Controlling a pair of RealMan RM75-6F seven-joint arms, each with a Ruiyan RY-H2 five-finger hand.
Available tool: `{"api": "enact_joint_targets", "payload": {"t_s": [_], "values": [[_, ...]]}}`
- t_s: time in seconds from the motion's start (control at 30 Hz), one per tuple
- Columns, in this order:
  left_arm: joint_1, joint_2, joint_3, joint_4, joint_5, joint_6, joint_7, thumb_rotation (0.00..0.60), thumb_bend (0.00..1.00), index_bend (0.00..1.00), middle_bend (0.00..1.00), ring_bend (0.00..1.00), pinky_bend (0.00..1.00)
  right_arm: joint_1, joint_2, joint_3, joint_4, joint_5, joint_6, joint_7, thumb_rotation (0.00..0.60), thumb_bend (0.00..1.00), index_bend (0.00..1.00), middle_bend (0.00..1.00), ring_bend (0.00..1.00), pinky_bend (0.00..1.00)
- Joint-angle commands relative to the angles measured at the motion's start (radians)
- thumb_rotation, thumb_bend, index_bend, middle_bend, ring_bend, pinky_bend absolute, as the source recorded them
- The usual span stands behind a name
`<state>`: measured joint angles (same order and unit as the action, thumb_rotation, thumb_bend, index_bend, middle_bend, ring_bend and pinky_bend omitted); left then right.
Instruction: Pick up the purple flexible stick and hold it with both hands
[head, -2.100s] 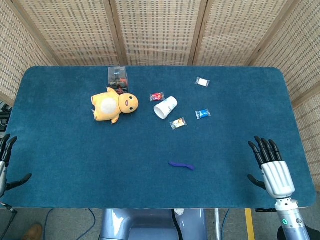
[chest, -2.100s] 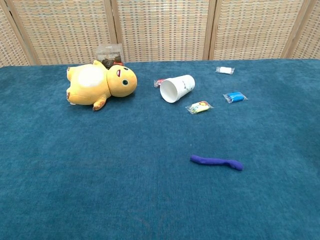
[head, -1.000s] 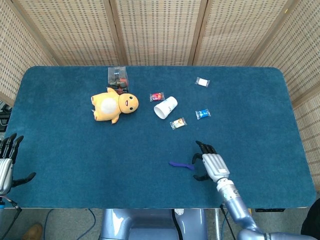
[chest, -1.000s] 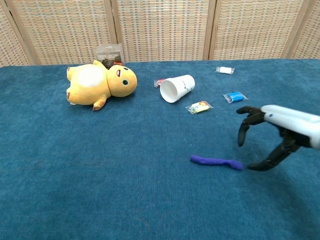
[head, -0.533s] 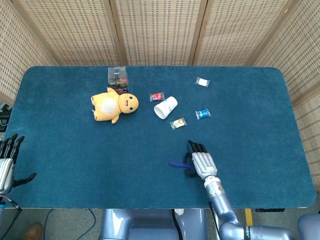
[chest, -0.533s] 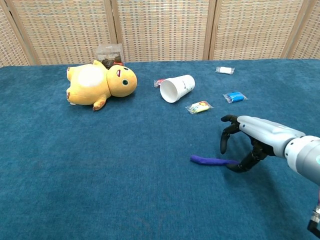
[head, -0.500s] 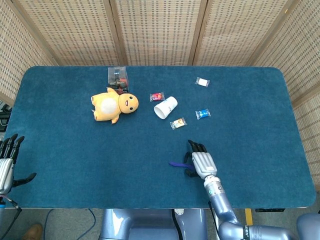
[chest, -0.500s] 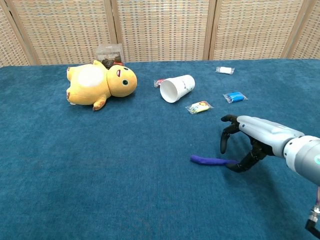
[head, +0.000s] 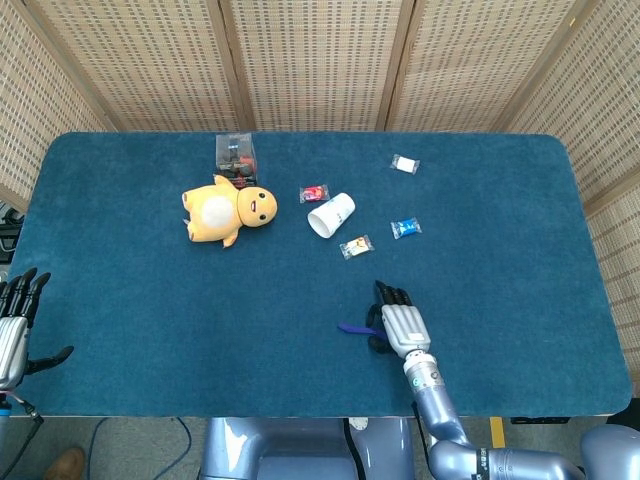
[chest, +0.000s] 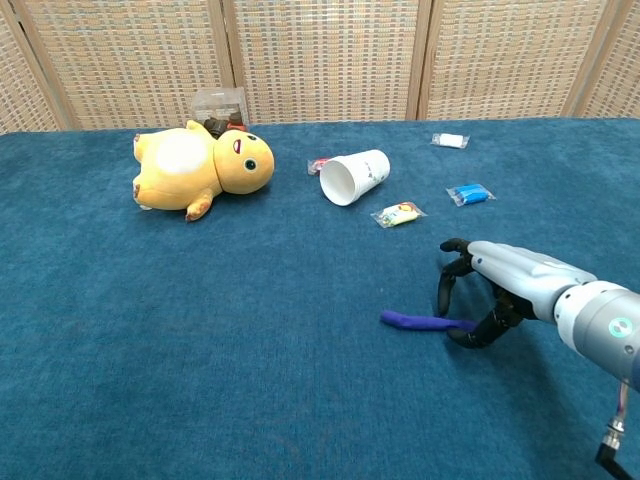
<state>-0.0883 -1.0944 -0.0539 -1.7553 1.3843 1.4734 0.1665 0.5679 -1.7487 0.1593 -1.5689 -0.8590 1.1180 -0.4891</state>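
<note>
The purple flexible stick lies flat on the blue cloth near the table's front edge. My right hand arches over its right end, with the fingers on the far side and the thumb on the near side. They straddle the stick and are still apart, and the stick still rests on the cloth. That end is hidden under the hand in the head view. My left hand hangs at the table's front left corner with spread fingers, holding nothing, far from the stick.
A yellow plush toy lies at the back left beside a clear box. A paper cup lies on its side mid-table, with several small wrapped sweets, one blue, around it.
My right hand came from the front right edge leftwards to the stick's right end and settled lower over it. The stick and my left hand have barely moved.
</note>
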Motion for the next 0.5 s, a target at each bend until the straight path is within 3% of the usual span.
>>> {"api": "enact_joint_targets", "payload": {"t_s": [0.03,0.5], "values": [[0.000,0.000,-0.001,0.001,-0.001,-0.002,-0.001,0.600,0.00,0.00,0.00,0.00,0.00,-0.001,-0.004,-0.003,0.006,0.000,-0.002,0.000,0.600,0.49,0.53,0.00,0.00,0.00],[-0.001,-0.001,-0.003,0.004,-0.002,-0.006,0.000,0.600,0.00,0.00,0.00,0.00,0.00,-0.007,-0.014,-0.005,0.043,-0.007,-0.017,0.024,0.600,0.54,0.56,0.00,0.00,0.00]]}}
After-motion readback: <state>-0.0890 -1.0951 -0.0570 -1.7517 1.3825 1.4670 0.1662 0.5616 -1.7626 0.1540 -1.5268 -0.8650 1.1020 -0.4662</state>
